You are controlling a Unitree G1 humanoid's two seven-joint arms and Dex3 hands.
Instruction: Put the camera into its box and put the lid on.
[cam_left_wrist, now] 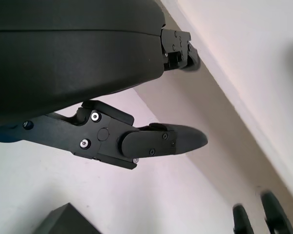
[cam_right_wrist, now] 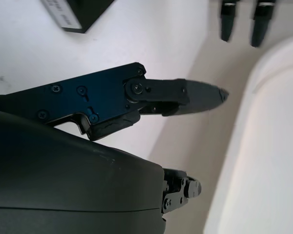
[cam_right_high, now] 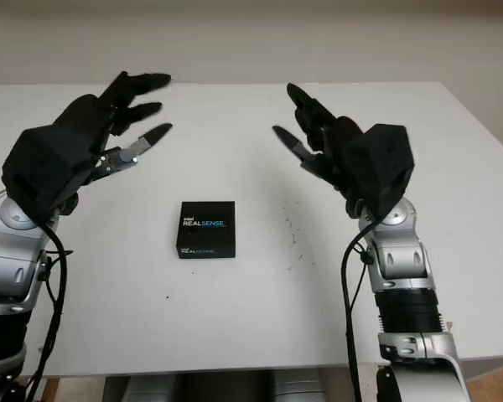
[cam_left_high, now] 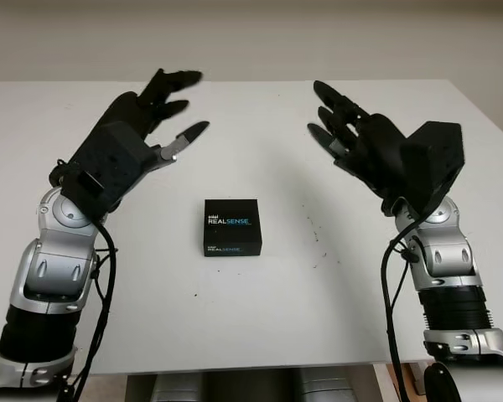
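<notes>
Sitting closed on the smooth white table [cam_left_high: 260,318], the square matte-black box [cam_left_high: 232,226] lies in the middle — on either side of it, the left hand [cam_left_high: 142,126] and right hand [cam_left_high: 360,138] hover, open, holding nothing.

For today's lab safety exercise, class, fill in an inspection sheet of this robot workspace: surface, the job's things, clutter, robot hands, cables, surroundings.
Surface: white table, with a few small dark specks right of centre.
Job's things: black RealSense box at the centre, lid on; camera itself nothing seen.
Clutter: nothing seen.
Robot hands: left robot hand raised above the table to the box's far left, open, holding nothing; right robot hand raised to its far right, open, holding nothing.
Cables: black cables run along both forearms, clear of the box.
Surroundings: pale wall behind the table.
</notes>
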